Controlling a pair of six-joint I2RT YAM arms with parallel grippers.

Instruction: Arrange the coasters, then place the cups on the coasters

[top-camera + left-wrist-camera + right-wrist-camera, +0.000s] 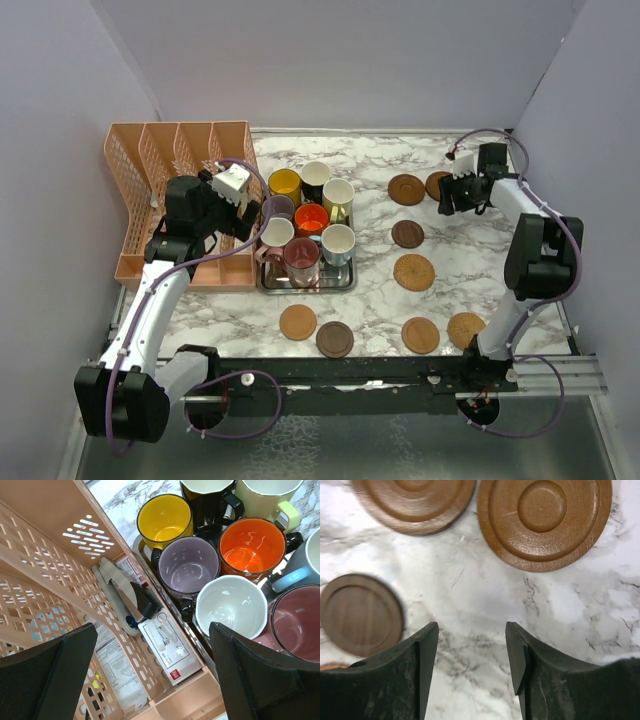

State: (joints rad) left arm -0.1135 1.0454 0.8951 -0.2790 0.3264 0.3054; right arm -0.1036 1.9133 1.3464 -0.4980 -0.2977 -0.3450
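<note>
Marble table (370, 300): eight coasters (414, 272) lie scattered right, unaligned; eight cups (311, 218) crowd a tray (348, 286) left. Arranging coasters seems in hand. Right gripper (472, 635), fingers spread, empty, hovers far right; coasters lie beyond its tips, none between, so it must reach farther. Left gripper (152, 630) is spread wide above the cups' left edge.

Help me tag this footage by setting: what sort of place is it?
Probably a robot lab test booth, not a home: plain walls enclose a marble-look table, with two arms bolted at its edge.
</note>
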